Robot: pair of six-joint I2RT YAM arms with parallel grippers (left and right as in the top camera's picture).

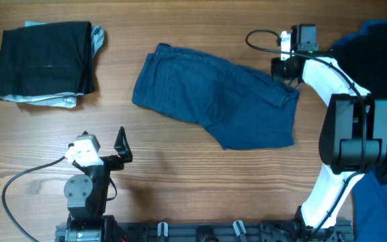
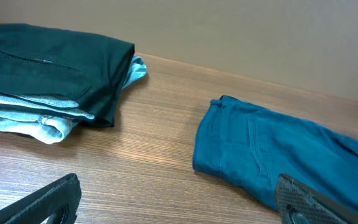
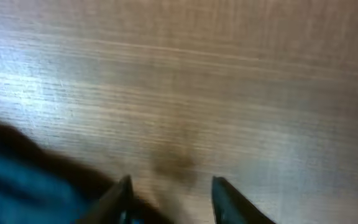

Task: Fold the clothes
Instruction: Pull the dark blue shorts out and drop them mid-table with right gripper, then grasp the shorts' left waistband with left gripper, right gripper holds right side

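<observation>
Across the middle of the desk (image 1: 200, 188) lay the blue shorts (image 1: 213, 97), spread mostly flat and slanting from the upper left toward the lower right of the overhead frame, with curved pocket stitching showing in the left wrist view. Well apart from them, in the upper left corner, sat a folded stack (image 1: 46, 60): a black garment on top of a pale blue one whose edges peeked out at the bottom and right side. The right claw (image 1: 282, 70) was at the upper right corner of the shorts, at or just over the fabric's edge. Its blurred wrist view showed the two fingers (image 3: 120, 199) parted with bare wood between them and dark blue cloth just beside the left one, so it was open and gripped nothing. The left claw (image 2: 179, 208) hung over bare desk in the lower left of the overhead frame, clear of both garments, its fingertips spread wide and empty.
</observation>
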